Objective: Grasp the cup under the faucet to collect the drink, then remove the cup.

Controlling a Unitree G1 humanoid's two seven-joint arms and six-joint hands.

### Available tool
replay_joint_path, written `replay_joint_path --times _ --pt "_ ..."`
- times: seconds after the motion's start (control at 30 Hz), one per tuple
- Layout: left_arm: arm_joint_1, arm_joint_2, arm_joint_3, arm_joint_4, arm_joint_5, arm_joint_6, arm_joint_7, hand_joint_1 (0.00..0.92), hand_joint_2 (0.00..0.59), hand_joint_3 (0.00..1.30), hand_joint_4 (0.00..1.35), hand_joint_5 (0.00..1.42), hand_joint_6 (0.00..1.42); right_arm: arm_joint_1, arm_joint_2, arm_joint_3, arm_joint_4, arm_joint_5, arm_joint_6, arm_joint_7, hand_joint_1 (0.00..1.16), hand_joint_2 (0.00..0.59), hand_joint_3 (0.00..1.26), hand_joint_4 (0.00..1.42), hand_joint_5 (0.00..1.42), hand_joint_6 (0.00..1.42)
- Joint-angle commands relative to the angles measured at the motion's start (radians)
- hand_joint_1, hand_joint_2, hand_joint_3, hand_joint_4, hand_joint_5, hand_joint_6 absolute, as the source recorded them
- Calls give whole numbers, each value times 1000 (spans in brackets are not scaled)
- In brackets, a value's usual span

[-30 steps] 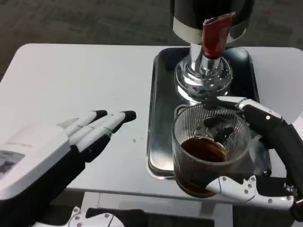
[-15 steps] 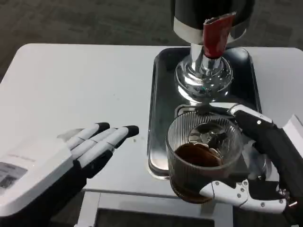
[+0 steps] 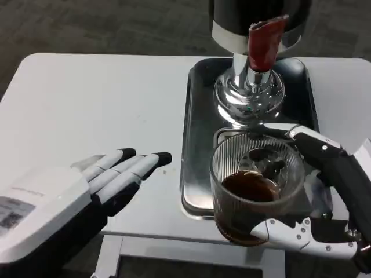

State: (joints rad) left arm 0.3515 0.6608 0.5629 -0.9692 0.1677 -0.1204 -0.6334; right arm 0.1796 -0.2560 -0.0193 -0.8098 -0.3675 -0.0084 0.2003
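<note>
Cup (image 3: pixel 257 191) in right robot hand (image 3: pixel 316 202) grip, slightly right vs. 0.5 s ago; left robot hand (image 3: pixel 87 188) spread, empty.

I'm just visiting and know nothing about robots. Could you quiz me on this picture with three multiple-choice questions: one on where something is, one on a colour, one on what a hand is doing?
1. Where does the dispenser stand?
A. on the metal tray
B. on the bare table
C. on the floor

2. What colour is the faucet lever?
A. blue
B. red
C. green

3. What is the right hand doing?
A. lying flat on the table
B. pressing the lever
C. holding the cup

Answers:
1 A: the dispenser's chrome base sits inside the tray.
2 B: the lever is red.
3 C: the right hand wraps its fingers round the glass cup, which holds dark drink; the left hand lies open.
</note>
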Motion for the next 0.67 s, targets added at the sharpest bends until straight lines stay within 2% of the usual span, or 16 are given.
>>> replay_joint_path --times 0.03,0.67 --pt "5 9 -14 11 13 2 -12 0 98 28 0 0 42 14 1 -7 -38 20 -21 0 833 246 1153 1279 1424 1424" --pt "18 6 -11 17 5 -13 -15 0 99 27 0 0 42 30 7 -8 -54 25 -16 9 825 245 1157 1294 1424 1424"
